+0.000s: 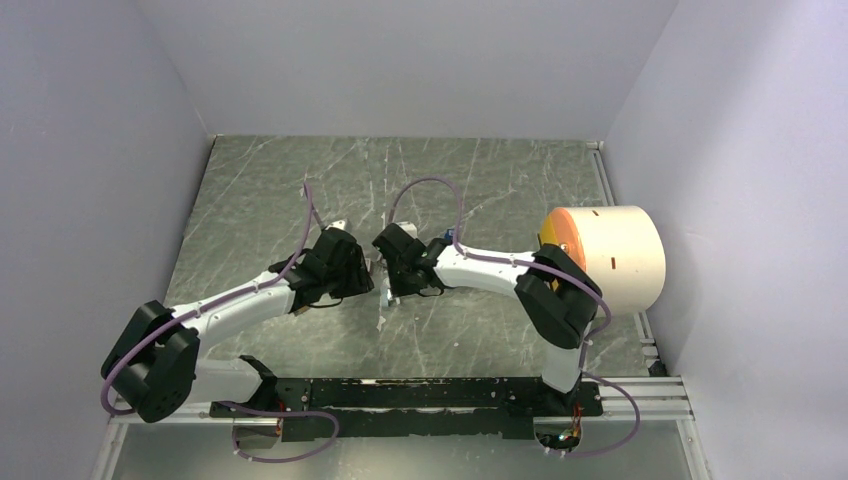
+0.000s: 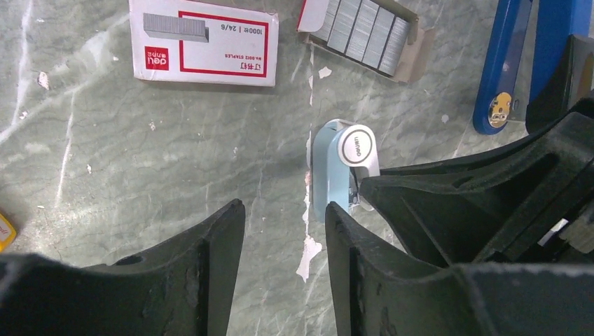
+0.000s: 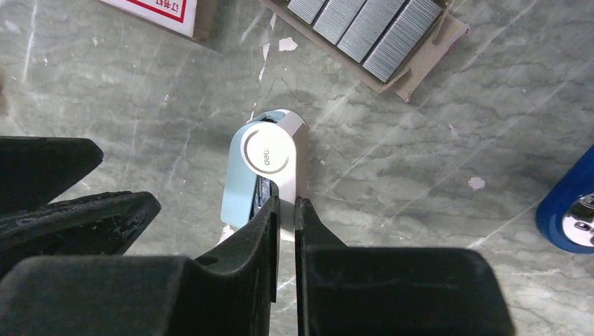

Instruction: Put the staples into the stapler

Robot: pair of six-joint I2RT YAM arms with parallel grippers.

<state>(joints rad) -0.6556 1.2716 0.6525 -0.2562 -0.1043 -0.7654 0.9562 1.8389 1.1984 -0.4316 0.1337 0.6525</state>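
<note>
The stapler, pale blue with a white cap carrying a round logo, stands on the table between both grippers. My right gripper is shut on the thin white edge of its cap. My left gripper is open over bare table, and its right fingertip is just short of the stapler's blue side. The staples lie as silvery strips in an open brown cardboard box just beyond the stapler. The red-and-white box lies to the open box's left.
A dark blue bar-shaped thing with a metal rivet lies right of the stapler. A small orange-yellow block shows at the left edge. A big cream cylinder with an orange face sits at the table's right side.
</note>
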